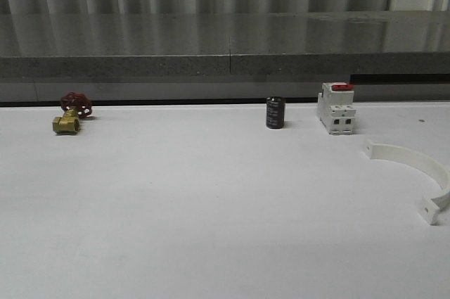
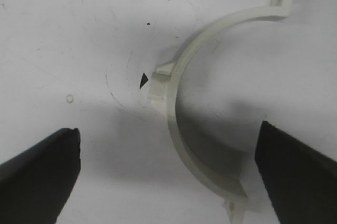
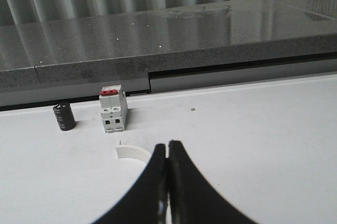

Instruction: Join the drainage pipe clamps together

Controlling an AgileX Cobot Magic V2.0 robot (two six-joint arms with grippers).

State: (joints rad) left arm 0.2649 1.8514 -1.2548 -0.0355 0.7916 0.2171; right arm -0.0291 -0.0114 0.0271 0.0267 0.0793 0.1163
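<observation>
Left gripper [image 2: 168,166] spread wide above the clamp [image 2: 179,113] lying flat on the table [image 2: 63,34], right gripper [image 3: 167,182] pressed together; lower left straight, centre jaws across the band before closing.
</observation>
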